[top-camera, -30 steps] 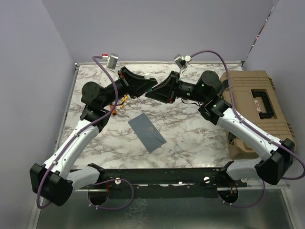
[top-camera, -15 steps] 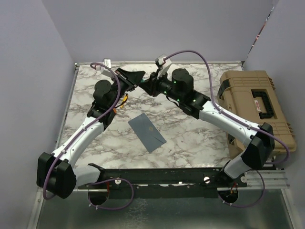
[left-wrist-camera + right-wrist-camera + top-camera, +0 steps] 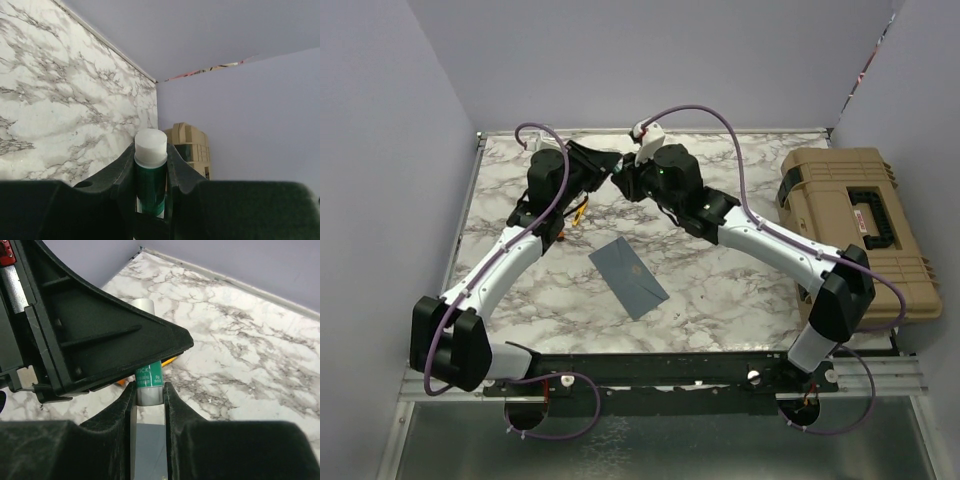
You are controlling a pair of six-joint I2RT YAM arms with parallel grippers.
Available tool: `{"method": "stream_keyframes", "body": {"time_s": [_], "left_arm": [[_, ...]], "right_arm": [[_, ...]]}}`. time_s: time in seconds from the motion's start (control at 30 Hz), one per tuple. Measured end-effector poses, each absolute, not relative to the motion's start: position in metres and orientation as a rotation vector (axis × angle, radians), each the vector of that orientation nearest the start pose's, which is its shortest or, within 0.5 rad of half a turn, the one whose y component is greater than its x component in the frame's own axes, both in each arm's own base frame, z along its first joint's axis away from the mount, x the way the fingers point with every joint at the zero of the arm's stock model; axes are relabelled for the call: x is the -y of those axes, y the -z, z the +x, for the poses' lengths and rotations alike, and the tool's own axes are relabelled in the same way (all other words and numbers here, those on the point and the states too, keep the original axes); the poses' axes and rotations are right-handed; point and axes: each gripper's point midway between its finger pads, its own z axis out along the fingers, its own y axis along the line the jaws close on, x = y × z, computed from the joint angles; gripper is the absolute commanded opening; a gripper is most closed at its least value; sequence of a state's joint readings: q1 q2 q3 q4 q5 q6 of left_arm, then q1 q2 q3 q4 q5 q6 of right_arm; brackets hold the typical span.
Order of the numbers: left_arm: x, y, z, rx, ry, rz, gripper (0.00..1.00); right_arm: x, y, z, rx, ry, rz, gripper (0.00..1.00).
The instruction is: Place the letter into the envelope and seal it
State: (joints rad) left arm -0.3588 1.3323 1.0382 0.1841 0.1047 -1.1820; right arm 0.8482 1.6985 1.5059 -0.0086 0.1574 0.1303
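Note:
The grey-blue envelope (image 3: 628,278) lies flat on the marble table, near the middle, with its flap shut; it also shows between the fingers in the right wrist view (image 3: 150,450). The cream letter is not in view. My two grippers meet above the back of the table. My left gripper (image 3: 608,166) (image 3: 150,160) is shut on a green glue stick (image 3: 150,172) with a white top. My right gripper (image 3: 620,184) (image 3: 149,392) is shut on the same glue stick (image 3: 149,379), on its grey end. The stick is held in the air between them.
A tan hard case (image 3: 860,225) stands at the table's right edge and shows in the left wrist view (image 3: 190,145). A small orange-yellow object (image 3: 578,212) (image 3: 169,362) lies on the table under the left gripper. Lilac walls close in the back and sides.
Both arms swung left and toward the back. The right gripper closed in on the left gripper and now grips the grey end of the glue stick. The envelope has not moved.

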Motion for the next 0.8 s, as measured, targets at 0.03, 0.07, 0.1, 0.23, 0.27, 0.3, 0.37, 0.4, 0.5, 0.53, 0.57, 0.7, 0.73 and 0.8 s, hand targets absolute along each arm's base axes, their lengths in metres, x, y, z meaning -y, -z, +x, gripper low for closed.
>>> {"method": "stream_keyframes", "body": {"time_s": [0.03, 0.07, 0.1, 0.23, 0.27, 0.3, 0.37, 0.4, 0.5, 0.53, 0.57, 0.7, 0.73, 0.8], "left_arm": [[0.213, -0.315, 0.4, -1.725, 1.222, -0.641, 0.45], [0.214, -0.317, 0.397, -1.729, 1.226, -0.615, 0.52], [0.216, -0.321, 0.392, -1.731, 1.241, -0.582, 0.58], [0.218, -0.358, 0.362, -1.66, 1.293, -0.437, 0.69], [0.216, -0.371, 0.352, -1.617, 1.312, -0.405, 0.69], [0.214, -0.38, 0.345, -1.583, 1.329, -0.382, 0.69], [0.212, -0.397, 0.331, -1.516, 1.364, -0.341, 0.69], [0.211, -0.402, 0.328, -1.493, 1.377, -0.327, 0.69], [0.212, -0.401, 0.327, -1.48, 1.385, -0.316, 0.71], [0.213, -0.397, 0.328, -1.487, 1.385, -0.319, 0.72], [0.213, -0.395, 0.328, -1.491, 1.384, -0.318, 0.73], [0.212, -0.393, 0.328, -1.497, 1.369, -0.311, 0.75], [0.212, -0.394, 0.327, -1.493, 1.365, -0.305, 0.75], [0.211, -0.396, 0.325, -1.488, 1.36, -0.297, 0.74]], "right_arm": [[-0.39, -0.298, 0.372, -1.732, -0.588, -0.516, 0.01], [-0.388, -0.3, 0.368, -1.739, -0.617, -0.506, 0.01], [-0.385, -0.301, 0.368, -1.745, -0.635, -0.484, 0.01], [-0.369, -0.313, 0.367, -1.753, -0.761, -0.395, 0.01], [-0.365, -0.317, 0.366, -1.744, -0.798, -0.378, 0.01], [-0.363, -0.32, 0.364, -1.735, -0.835, -0.366, 0.01], [-0.366, -0.328, 0.358, -1.714, -0.916, -0.362, 0.01], [-0.37, -0.333, 0.353, -1.7, -0.96, -0.373, 0.01], [-0.382, -0.341, 0.34, -1.671, -1.071, -0.405, 0.01], [-0.384, -0.342, 0.338, -1.668, -1.088, -0.406, 0.01], [-0.385, -0.339, 0.336, -1.676, -1.103, -0.407, 0.01], [-0.387, -0.333, 0.331, -1.691, -1.154, -0.403, 0.01], [-0.388, -0.332, 0.33, -1.693, -1.166, -0.401, 0.01], [-0.389, -0.332, 0.327, -1.69, -1.186, -0.406, 0.0]]}}
